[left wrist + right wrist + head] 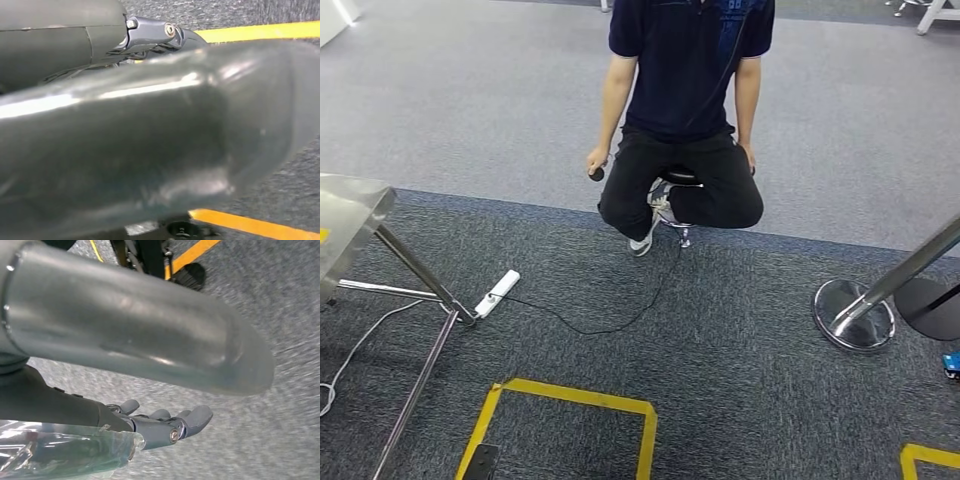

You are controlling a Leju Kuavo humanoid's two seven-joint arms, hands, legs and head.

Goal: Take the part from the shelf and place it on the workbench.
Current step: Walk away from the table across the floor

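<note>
A clear plastic cover is on my right hand [162, 425] above the carpet. The hand holds nothing, and its dark fingers stretch out straight under the thick grey thumb [143, 335]. My left hand [158, 35] hangs over the floor with its thumb [151, 145] close to the camera and nothing in it. In the head view a steel workbench [350, 215] stands at the far left, with only its corner and slanted legs visible.
A person [686, 110] sits on a low stool straight ahead, holding a small dark object. A white power strip [498, 293] and cable lie on the carpet. Yellow tape squares [569, 400] mark the floor. A stanchion base [852, 315] stands at the right.
</note>
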